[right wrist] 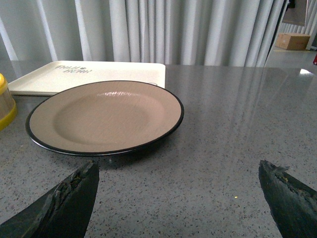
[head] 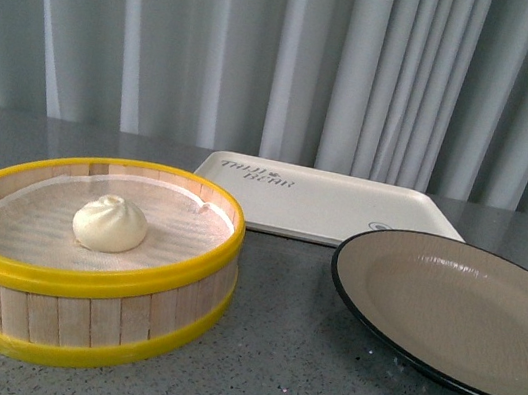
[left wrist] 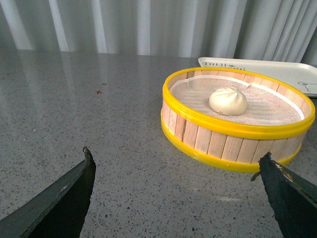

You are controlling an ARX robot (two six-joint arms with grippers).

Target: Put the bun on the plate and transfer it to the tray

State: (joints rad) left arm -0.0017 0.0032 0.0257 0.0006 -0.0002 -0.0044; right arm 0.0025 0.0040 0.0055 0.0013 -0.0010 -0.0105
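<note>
A pale pleated curtain (head: 366, 73) closes off the whole background, and a grey speckled table (head: 267, 360) runs from it to the cameras. In the front view the cream-white tray (head: 313, 206), printed with brown lettering, lies flat at the back of the table with nothing on it. In front of it on the left stands the round wooden steamer basket (head: 72, 313) with yellow rims and a white mesh liner. To the right lies the beige, black-rimmed plate (head: 458, 311), bare and apart from the basket, its far edge overlapping the tray's near right corner in this view. The bun (head: 111, 224) sits upright on the basket's liner, near the middle. The left gripper (left wrist: 177, 158) has its jaws spread wide short of the basket, holding nothing. The right gripper (right wrist: 178, 166) is likewise spread wide and holding nothing, short of the plate.
</note>
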